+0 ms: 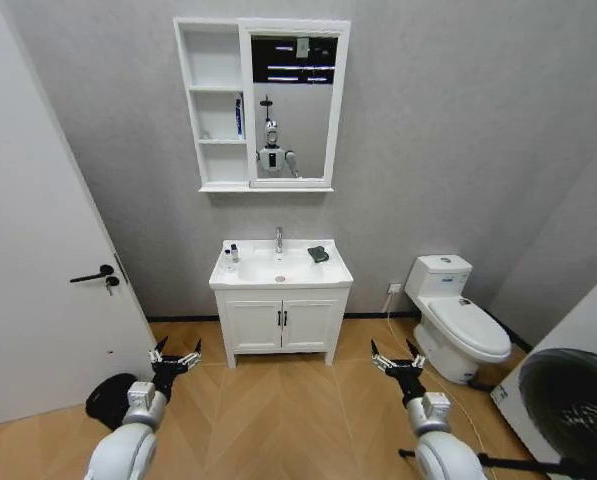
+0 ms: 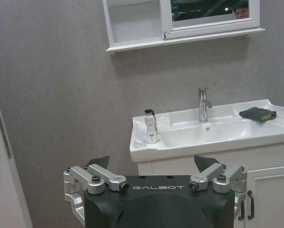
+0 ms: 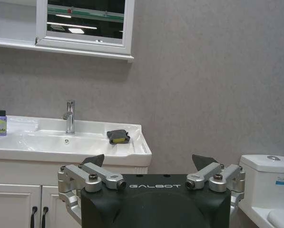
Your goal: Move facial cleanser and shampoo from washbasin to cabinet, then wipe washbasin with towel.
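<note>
The white washbasin (image 1: 280, 270) stands on its vanity against the far wall. On its left rim are a white pump bottle (image 2: 151, 127) and a small purple bottle (image 3: 1, 123); I cannot tell which is the facial cleanser and which the shampoo. The dark folded towel (image 1: 319, 254) lies on the right rim, right of the faucet (image 1: 278, 239). Above hangs the cabinet (image 1: 213, 100) of open shelves joined to a mirror. My left gripper (image 1: 175, 358) and right gripper (image 1: 398, 357) are both open, raised to about the washbasin's height, well short of the vanity.
A white toilet (image 1: 458, 315) stands right of the vanity. A white door (image 1: 38, 260) with a dark handle fills the left side. A black object (image 1: 108, 400) lies on the wooden floor at left, and a round-doored machine (image 1: 573, 400) sits at the right edge. A blue tube (image 1: 239, 115) stands on the middle shelf.
</note>
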